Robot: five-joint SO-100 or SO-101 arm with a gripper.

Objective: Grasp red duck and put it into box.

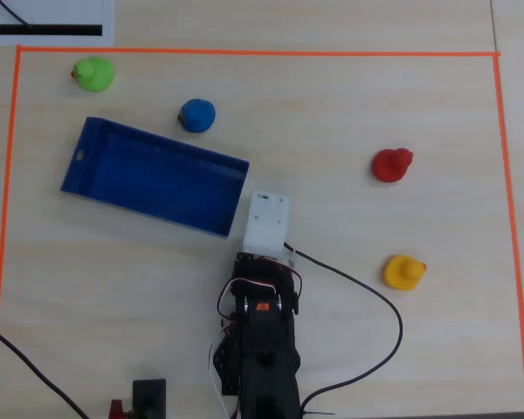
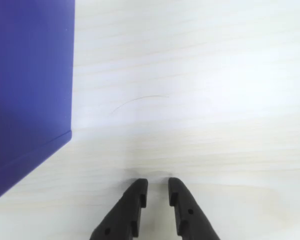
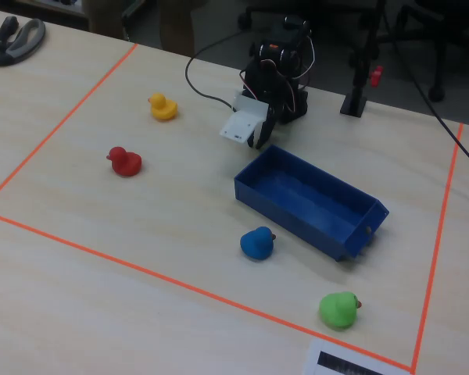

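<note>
The red duck (image 1: 391, 164) sits alone on the pale wood table, right of centre in the overhead view and at the left in the fixed view (image 3: 125, 161). The dark-blue box (image 1: 157, 179) lies empty at centre left; it also shows in the fixed view (image 3: 305, 199), and its corner fills the left of the wrist view (image 2: 30, 75). My gripper (image 2: 158, 182) is low over bare table beside the box's near corner, far from the red duck. Its jaws are nearly together with a narrow gap and hold nothing. In the fixed view the gripper (image 3: 258, 141) hangs under a white block.
A yellow duck (image 1: 403, 271) sits near the red one. A blue duck (image 1: 196, 115) and a green duck (image 1: 93, 74) sit beyond the box. Orange tape (image 1: 244, 52) frames the work area. A black cable (image 1: 367, 292) loops beside the arm's base.
</note>
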